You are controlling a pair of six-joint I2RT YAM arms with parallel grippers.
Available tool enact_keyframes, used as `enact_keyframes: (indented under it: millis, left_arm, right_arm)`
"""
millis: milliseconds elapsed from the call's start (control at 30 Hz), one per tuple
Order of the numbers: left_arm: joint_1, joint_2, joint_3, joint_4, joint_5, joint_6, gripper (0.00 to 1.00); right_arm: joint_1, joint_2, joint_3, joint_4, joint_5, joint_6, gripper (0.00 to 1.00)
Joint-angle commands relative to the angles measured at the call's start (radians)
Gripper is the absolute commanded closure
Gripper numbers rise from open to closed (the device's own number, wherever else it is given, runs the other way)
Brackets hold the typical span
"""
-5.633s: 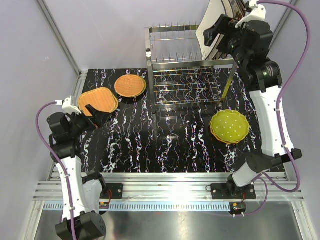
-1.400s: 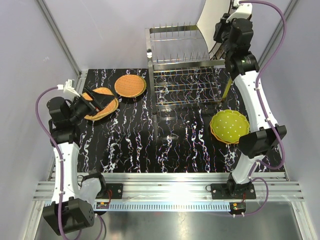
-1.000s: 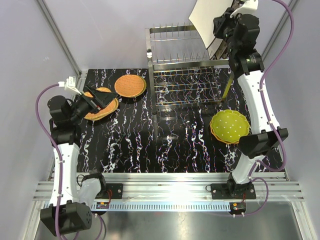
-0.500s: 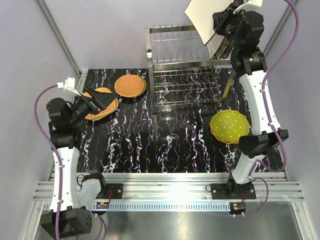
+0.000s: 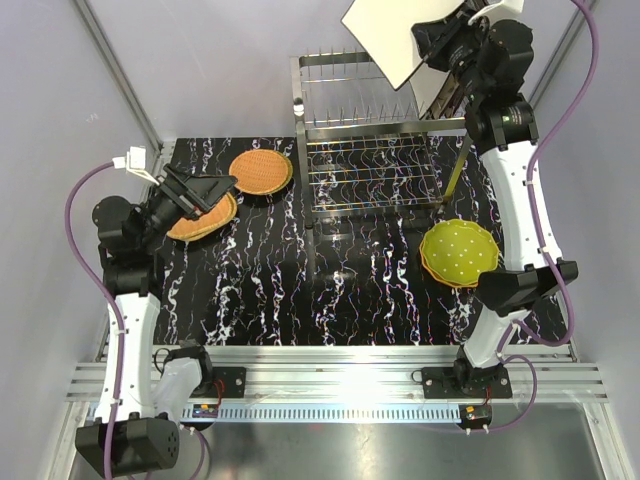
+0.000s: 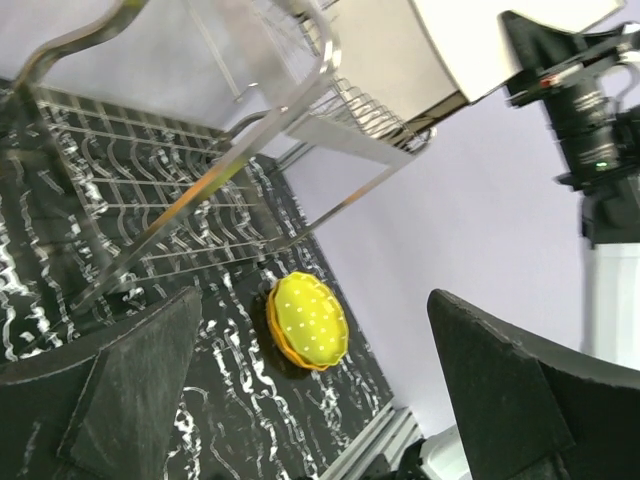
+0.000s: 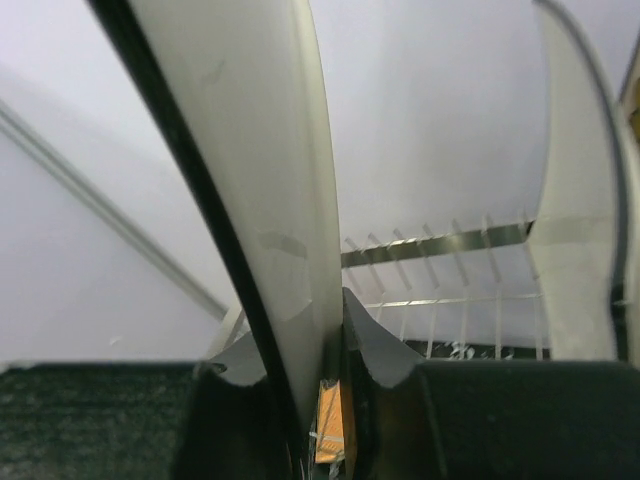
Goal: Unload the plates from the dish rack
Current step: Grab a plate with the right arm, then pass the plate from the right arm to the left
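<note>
Marbled black table (image 5: 260, 290), right fingers (image 7: 370, 355) gripping cream plate (image 5: 385, 40), upper edge cropped, left fingers (image 6: 140, 390) spread empty.

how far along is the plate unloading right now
Done: a round orange woven plate, a squarish orange woven plate and a lime-green dotted plate lie on the black marbled table. In hand: the right gripper is shut on a cream square plate, held above the steel wire dish rack. Left: at least one more cream plate stands at the rack's right end.
</note>
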Motion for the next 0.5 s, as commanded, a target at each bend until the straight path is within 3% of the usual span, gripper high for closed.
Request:
enact_keyframes:
  millis: [0,467]
  left_arm:
    - [-0.013,-0.003,0.013,0.135,0.013,-0.065,0.01]
    - [-0.022,-0.071,-0.036,0.195,0.015,-0.127,0.01]
  right_arm:
    - [0.000,-0.117,0.010,0.203,-0.155,0.138,1.00]
    - [0.003,-0.250,-0.252,0.357,-0.448,0.373,1.00]
